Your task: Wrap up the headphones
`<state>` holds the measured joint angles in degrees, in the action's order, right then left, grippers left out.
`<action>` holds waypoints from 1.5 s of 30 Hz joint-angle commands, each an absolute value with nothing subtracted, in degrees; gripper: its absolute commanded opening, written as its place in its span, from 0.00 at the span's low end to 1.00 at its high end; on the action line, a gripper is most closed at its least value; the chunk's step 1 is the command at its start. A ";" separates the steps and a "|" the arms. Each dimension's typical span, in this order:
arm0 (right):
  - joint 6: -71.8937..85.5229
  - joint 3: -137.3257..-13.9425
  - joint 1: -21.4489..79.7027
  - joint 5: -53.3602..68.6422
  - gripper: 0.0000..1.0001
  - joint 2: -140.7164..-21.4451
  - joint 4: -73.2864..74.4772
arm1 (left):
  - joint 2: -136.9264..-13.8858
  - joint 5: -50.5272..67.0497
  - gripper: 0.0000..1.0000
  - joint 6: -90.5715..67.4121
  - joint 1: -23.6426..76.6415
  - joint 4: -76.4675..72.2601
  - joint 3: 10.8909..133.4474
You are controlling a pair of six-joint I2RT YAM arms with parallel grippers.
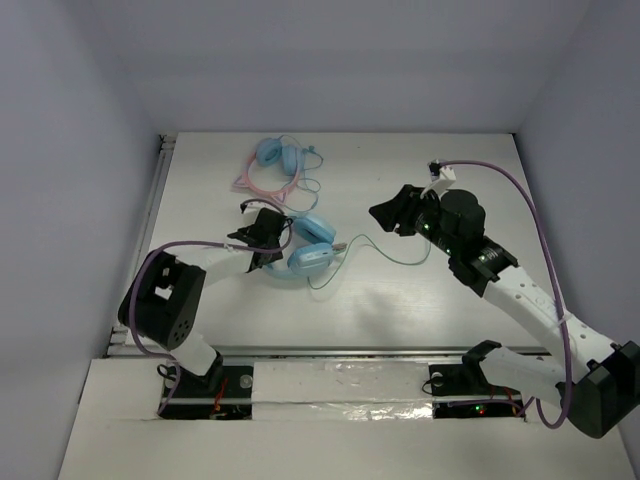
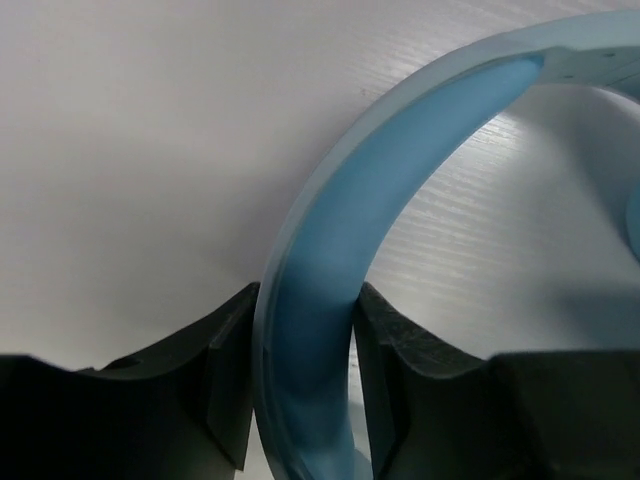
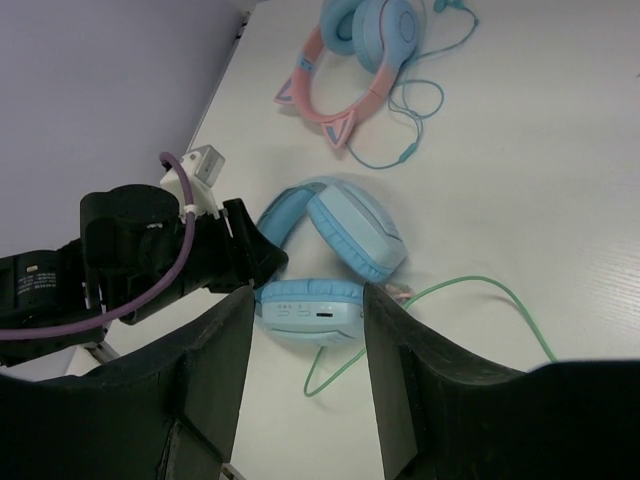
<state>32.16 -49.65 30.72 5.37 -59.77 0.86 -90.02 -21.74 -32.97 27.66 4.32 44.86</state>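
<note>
Two headsets lie on the white table (image 1: 400,320): the large light-blue headphones (image 1: 312,243) (image 3: 345,235) and one smaller cat-ear pair (image 1: 275,165) (image 3: 355,50) with a pink band.

Measured from the cat-ear pair, the headphones lie just on its near side, toward the arm bases, close to it but apart. Their long axis runs left to right. The blue headband (image 2: 320,240) arches to the left and the two oval cups (image 3: 355,230) lie to the right, one beyond the other. A single thin pale green cable (image 1: 385,255) (image 3: 480,290) leaves the cups and trails farther right across the table.

The left gripper (image 1: 262,238) (image 2: 305,300), also on the near side of the cat-ear pair, is clamped on the headband. In the left wrist view both dark fingers (image 2: 225,380) press against the band's sides.

The right gripper (image 1: 390,213) (image 3: 307,300) is well to the right of the cat-ear pair and somewhat nearer the bases. Its jaws are partly open and hold nothing. In its wrist view the nearer cup shows through the gap between the fingers.
</note>
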 commanded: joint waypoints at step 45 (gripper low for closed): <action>19.16 -38.50 30.15 30.85 0.75 -59.58 -26.09 | -60.29 18.98 0.00 -20.30 13.80 22.85 76.11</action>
